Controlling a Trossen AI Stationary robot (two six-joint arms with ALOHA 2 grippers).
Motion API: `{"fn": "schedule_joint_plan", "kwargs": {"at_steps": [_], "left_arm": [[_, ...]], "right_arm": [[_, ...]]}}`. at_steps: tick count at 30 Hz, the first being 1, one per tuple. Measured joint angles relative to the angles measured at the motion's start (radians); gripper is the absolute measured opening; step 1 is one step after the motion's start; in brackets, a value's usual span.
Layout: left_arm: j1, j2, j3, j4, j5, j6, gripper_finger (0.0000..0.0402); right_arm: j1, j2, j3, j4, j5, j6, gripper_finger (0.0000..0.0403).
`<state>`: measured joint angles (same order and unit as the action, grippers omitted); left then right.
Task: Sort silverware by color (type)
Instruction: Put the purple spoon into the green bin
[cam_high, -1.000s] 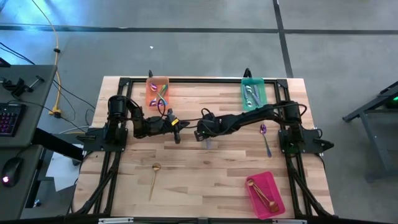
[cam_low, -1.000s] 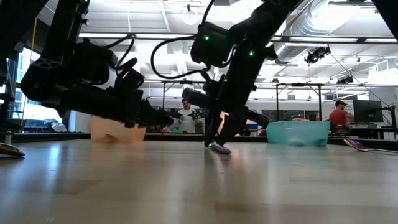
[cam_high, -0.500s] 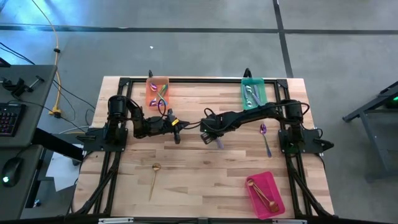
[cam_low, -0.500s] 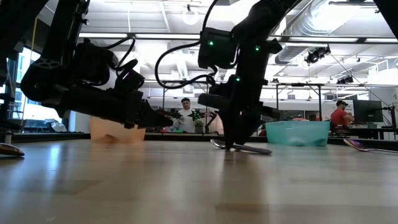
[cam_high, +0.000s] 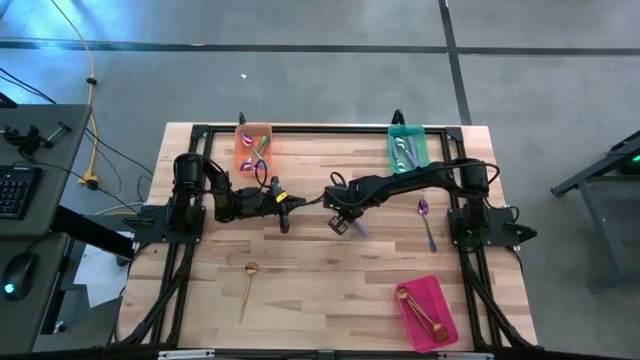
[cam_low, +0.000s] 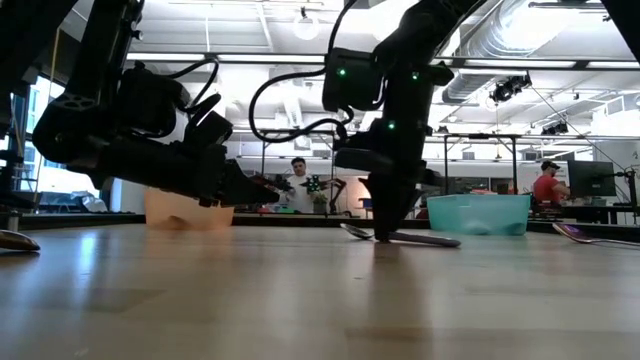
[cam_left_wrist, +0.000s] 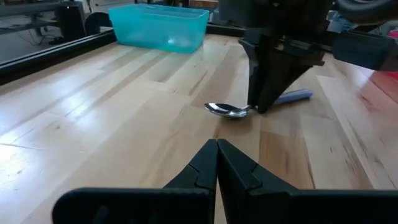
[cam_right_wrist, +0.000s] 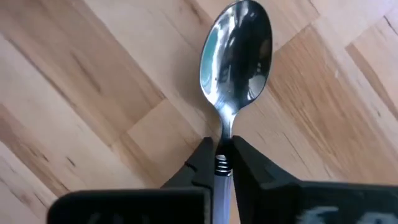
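Note:
A silver spoon with a lavender handle (cam_right_wrist: 236, 53) lies on the wood near the table's middle, and my right gripper (cam_high: 342, 222) stands over it, pointing down and shut on it. In the left wrist view its bowl (cam_left_wrist: 227, 111) and lavender handle (cam_left_wrist: 293, 96) show on either side of the right gripper (cam_left_wrist: 264, 107). My left gripper (cam_left_wrist: 217, 144) is shut, holds nothing, and hovers just left of the spoon (cam_high: 355, 228). A gold spoon (cam_high: 247, 285) lies flat at the near left. An iridescent spoon (cam_high: 426, 222) lies flat at the right. My right gripper pinches the spoon's thin neck (cam_right_wrist: 222, 163), just behind the bowl, between its two fingers. The fingers come from above, pointing down, and lie across the spoon. The spoon lies flat, bowl (cam_low: 356, 232) and handle (cam_low: 430, 239) both on the table.
An orange tray (cam_high: 253, 147) with iridescent spoons sits at the far left, a green tray (cam_high: 407, 150) with silver spoons at the far right, and a pink tray (cam_high: 425, 310) with gold spoons at the near right. Black frame rails (cam_high: 300, 128) border the table.
My right gripper has rolled about its downward axis, shifted a little toward the table's right edge, and shut on the spoon's neck. The spoon has swung round on the wood with it and now lies broadside in the low view.

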<state>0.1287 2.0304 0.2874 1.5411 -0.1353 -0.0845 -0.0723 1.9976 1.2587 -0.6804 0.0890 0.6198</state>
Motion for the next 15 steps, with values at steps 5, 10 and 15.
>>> {"fn": "schedule_joint_plan", "kwargs": {"at_steps": [5,10,15], "left_arm": [[0.0,0.0,0.0,0.0,0.0,0.0,0.0],[0.0,0.0,0.0,0.001,-0.001,0.0,0.0],[0.0,0.0,0.0,-0.001,-0.001,0.0,0.0]], "right_arm": [[-0.01,-0.015,0.013,-0.024,-0.01,-0.009,0.0016],[-0.026,-0.053,0.054,-0.095,-0.011,-0.042,0.0008],[-0.065,-0.112,0.077,-0.188,-0.003,-0.042,0.0005]]}}
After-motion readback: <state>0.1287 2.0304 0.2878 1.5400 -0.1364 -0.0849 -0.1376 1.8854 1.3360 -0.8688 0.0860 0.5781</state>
